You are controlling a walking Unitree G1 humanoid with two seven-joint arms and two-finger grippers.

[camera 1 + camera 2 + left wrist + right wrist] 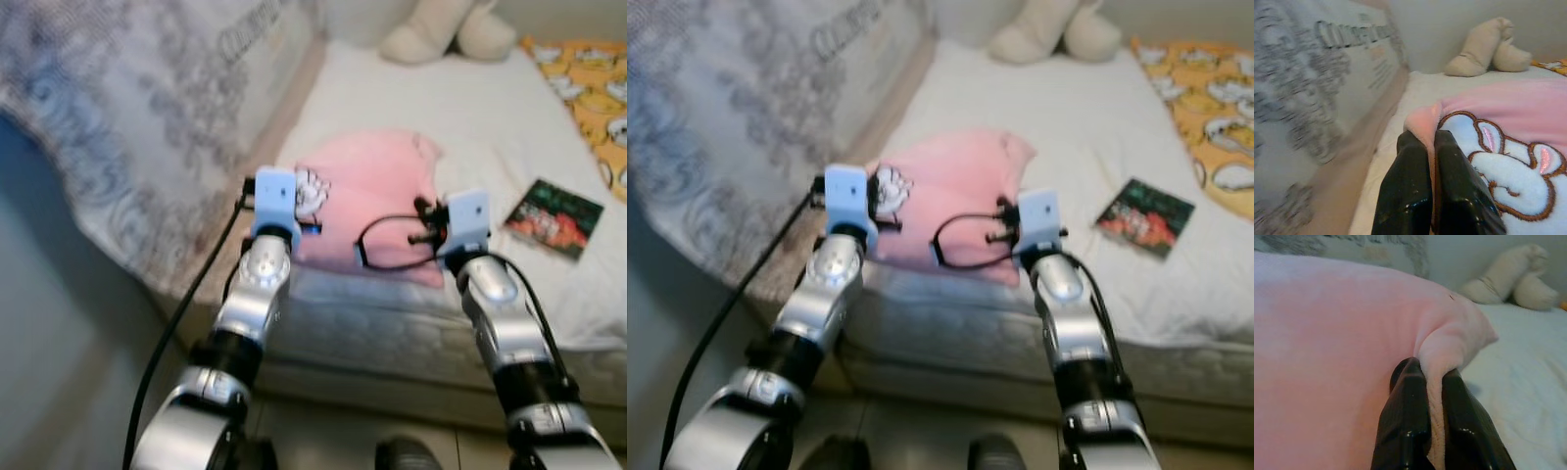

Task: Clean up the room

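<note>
The pink blanket point(367, 201) lies on the bed point(460, 117), its long side running between the 2 grippers. Left gripper point(1431, 147) fingers pinch the left edge, toward the far corner; right gripper point(1434, 377) fingers clamp a fold midway along the right edge.

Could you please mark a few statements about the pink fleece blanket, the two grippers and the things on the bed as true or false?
1. The left gripper is pinching the left edge of the pink fleece blanket with a white rabbit patch. True.
2. The right gripper hangs open above the blanket. False: its fingers are shut on a fold of the pink fabric.
3. A dark-covered book lies on the white mattress, apart from the blanket on the robot's right. True.
4. The beige plush toy sits on top of the pink blanket. False: it lies at the far end of the bed, well beyond it.
5. The orange patterned cloth covers the book. False: it lies beyond the book, at the bed's right edge.
</note>
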